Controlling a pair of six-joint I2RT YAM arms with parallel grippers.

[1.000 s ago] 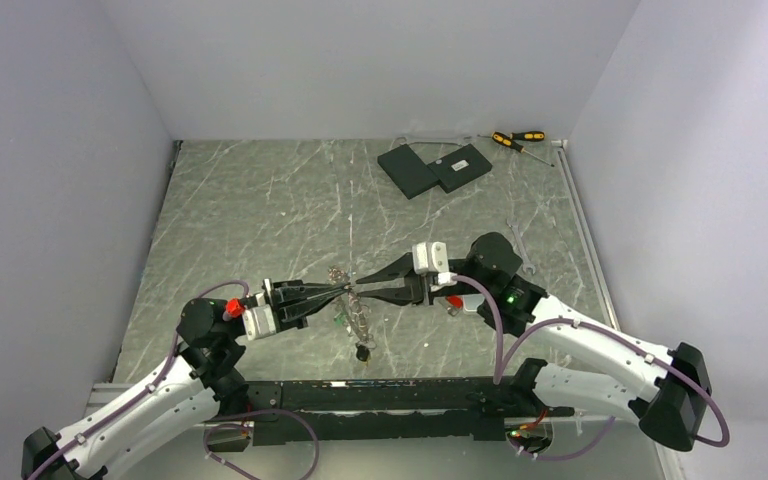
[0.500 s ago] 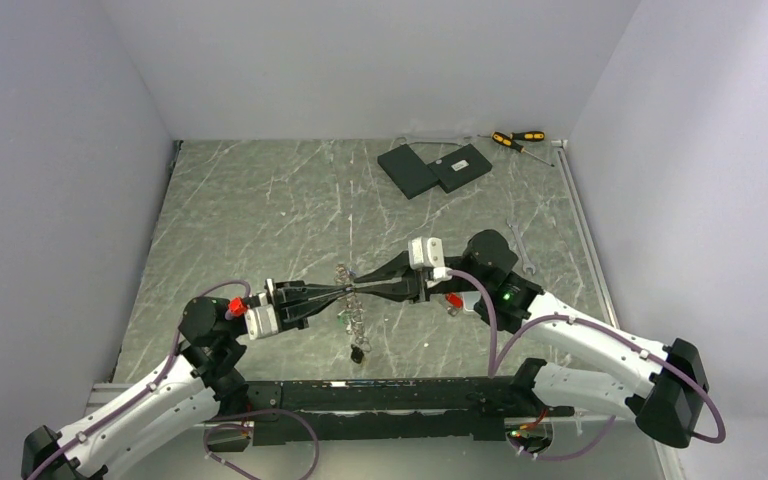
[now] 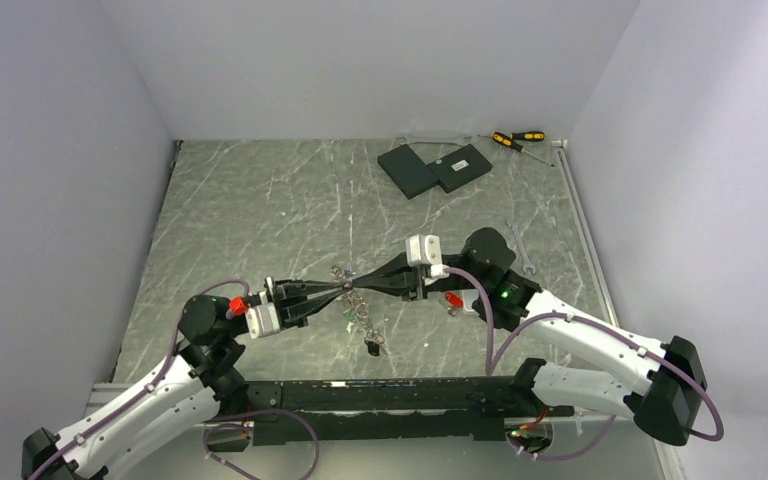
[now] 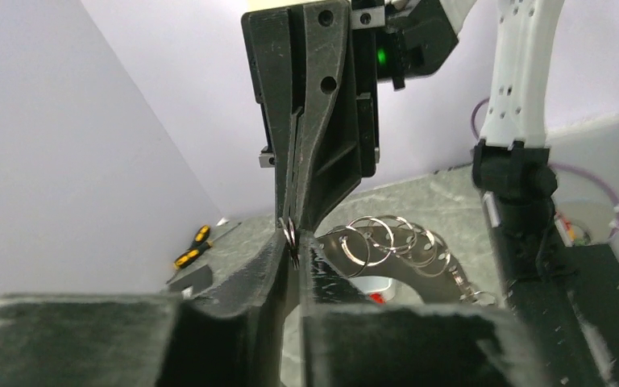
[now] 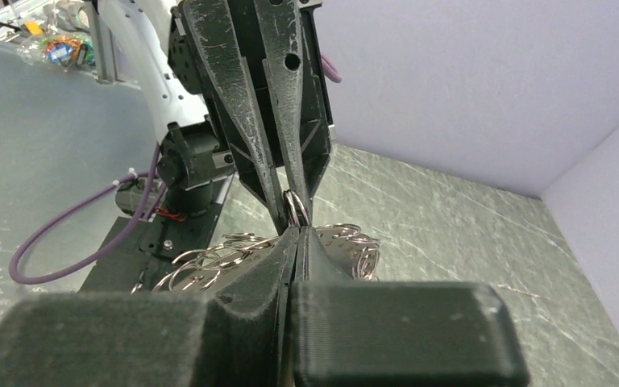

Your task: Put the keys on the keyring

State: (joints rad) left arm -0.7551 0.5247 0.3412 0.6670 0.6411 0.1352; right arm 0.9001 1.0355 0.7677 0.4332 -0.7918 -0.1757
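The keyring [image 3: 362,318] hangs low over the table between both arms: a flat dark ring [image 4: 400,282] carrying several small silver split rings [image 4: 371,238]. My left gripper [image 3: 345,291] and right gripper [image 3: 358,289] meet tip to tip above it. In the left wrist view my left gripper [image 4: 292,251] is just opening at one small split ring, and the right gripper [image 4: 292,218] comes down onto that same ring. In the right wrist view my right gripper [image 5: 297,230] is shut, with that ring [image 5: 294,205] at its tips. I cannot make out the keys.
Two flat black slabs [image 3: 432,168] and two yellow-and-black screwdrivers [image 3: 516,140] lie at the back right. A small silver spanner [image 3: 522,252] rests behind the right arm. White walls enclose the table on three sides.
My right gripper has shut at the split ring. The hanging keyring has swung slightly to the right.
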